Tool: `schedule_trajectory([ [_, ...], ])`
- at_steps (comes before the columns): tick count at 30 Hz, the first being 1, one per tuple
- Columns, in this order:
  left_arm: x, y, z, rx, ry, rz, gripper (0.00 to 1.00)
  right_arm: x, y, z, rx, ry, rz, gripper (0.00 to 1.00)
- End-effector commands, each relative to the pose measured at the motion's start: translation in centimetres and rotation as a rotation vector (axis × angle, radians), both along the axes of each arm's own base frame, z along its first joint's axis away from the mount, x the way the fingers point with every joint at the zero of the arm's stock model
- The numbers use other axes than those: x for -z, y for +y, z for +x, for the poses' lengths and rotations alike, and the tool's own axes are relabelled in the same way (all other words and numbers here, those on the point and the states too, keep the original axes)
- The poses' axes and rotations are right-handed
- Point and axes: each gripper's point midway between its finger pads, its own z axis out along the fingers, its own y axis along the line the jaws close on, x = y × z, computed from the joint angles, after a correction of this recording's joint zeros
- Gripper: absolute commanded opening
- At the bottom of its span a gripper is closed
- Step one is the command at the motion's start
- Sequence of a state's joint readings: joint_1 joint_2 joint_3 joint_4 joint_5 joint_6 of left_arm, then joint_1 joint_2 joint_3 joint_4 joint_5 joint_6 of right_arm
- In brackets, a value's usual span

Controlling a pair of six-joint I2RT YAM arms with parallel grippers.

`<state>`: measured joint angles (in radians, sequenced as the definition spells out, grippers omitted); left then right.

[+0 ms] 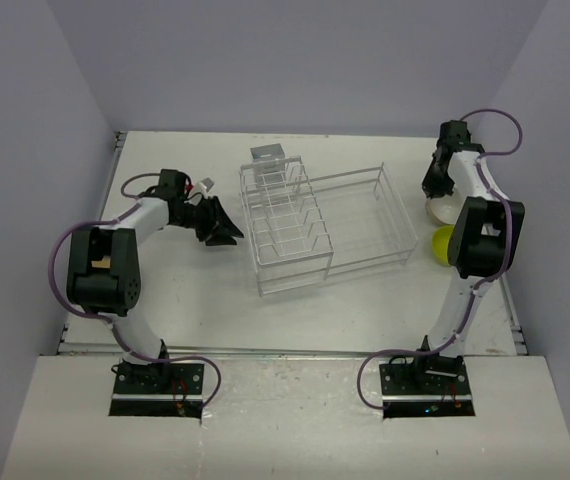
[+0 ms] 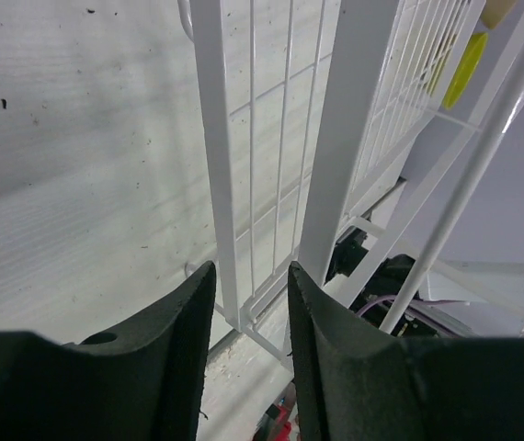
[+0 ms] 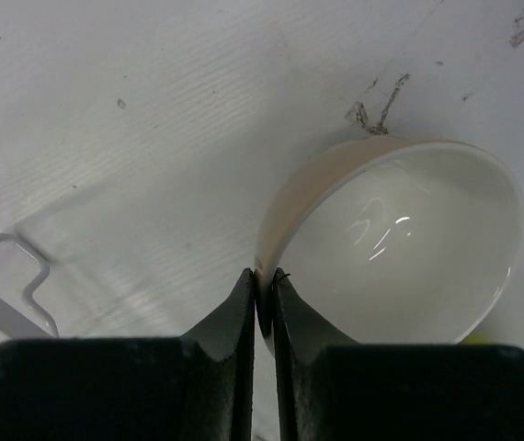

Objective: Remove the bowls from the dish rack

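The right hand (image 3: 264,292) is closed tight on the rim of a cream bowl (image 3: 400,248), whose thin wall is pinched between the two fingers (image 3: 234,331) at the lower centre of the wrist view. The bowl is tilted, with its glossy inside turned up and to the right. It appears to be low over the counter (image 3: 152,110), though contact cannot be confirmed. A rim pinch is judged to be used because the bowl is too wide to be spanned.

In the overhead view this bowl is found at the right edge, well apart from the dish rack (image 1: 285,215) and just above a yellow-green bowl (image 1: 441,243) partly hidden by the arm. A set-down beside that one is therefore judged to be in hand, with release still to be made.

The left hand (image 2: 251,317) is held part-way open with nothing clamped. A white upright of the rack is seen through the gap at the rack's left side, probably to steady the light frame. No bowl is seen in the rack at the centre
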<state>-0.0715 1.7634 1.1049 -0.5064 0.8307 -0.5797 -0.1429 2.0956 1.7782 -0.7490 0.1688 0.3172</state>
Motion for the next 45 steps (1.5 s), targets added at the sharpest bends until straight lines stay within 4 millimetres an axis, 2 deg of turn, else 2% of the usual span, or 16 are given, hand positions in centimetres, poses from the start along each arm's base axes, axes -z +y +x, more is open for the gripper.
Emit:
schedule_trajectory([
  [1,-1.4,0.6,1.4,-0.01,-0.058,0.022,0.39,-1.2,-0.5,1.2,0.016,-0.043,-0.027,0.0],
  [7,-1.9,2.0,2.3,-0.052,-0.08,0.069,0.41,-0.2,-0.3,0.9,0.012,-0.013,-0.018,0.0],
  [8,-2.0,2.2,2.4,-0.06,-0.087,0.072,0.42,-0.2,-0.2,1.0,0.007,-0.014,-0.011,0.03],
  [9,-2.0,2.5,2.5,-0.068,-0.088,0.076,0.42,-0.2,-0.1,1.0,0.005,-0.013,-0.006,0.13],
  [12,-2.3,3.0,2.9,-0.082,-0.103,0.087,0.43,-0.8,0.2,1.3,-0.004,-0.026,0.008,0.25],
  [15,-2.5,3.2,3.1,-0.086,-0.114,0.089,0.45,-1.7,0.4,1.8,-0.02,-0.047,0.018,0.41],
  [22,-2.9,3.5,3.4,-0.087,-0.128,0.096,0.45,-3.8,1.0,2.3,-0.037,-0.094,0.04,0.52],
  [26,-3.1,3.8,3.7,-0.087,-0.147,0.118,0.45,-6.9,1.7,2.3,-0.05,-0.156,0.046,0.56],
  [30,-3.6,4.4,4.2,-0.079,-0.179,0.162,0.46,-10.4,3.3,1.3,-0.079,-0.23,0.095,0.59],
  [31,-3.7,4.5,4.3,-0.076,-0.187,0.17,0.46,-12.3,3.8,0.9,-0.096,-0.275,0.104,0.59],
  [33,-4.3,5.9,4.9,-0.101,-0.209,0.195,0.46,-13.0,4.5,0.2,-0.121,-0.292,0.102,0.63],
  [35,-4.5,6.3,5.1,-0.103,-0.221,0.211,0.47,-15.0,5.6,-0.7,-0.162,-0.336,0.115,0.68],
  [37,-4.8,6.6,5.3,-0.104,-0.238,0.229,0.5,-14.7,6.1,-1.9,-0.174,-0.338,0.131,0.73],
  [38,-4.9,6.6,5.3,-0.105,-0.242,0.232,0.52,-16.2,6.6,-2.4,-0.191,-0.385,0.141,0.85],
  [41,-5.1,6.6,5.3,-0.104,-0.252,0.231,0.59,-15.6,7.9,-3.9,-0.222,-0.38,0.188,0.98],
  [45,-5.0,6.7,5.1,-0.103,-0.257,0.237,0.65,-15.7,10.7,-6.7,-0.269,-0.376,0.22,0.99],
])
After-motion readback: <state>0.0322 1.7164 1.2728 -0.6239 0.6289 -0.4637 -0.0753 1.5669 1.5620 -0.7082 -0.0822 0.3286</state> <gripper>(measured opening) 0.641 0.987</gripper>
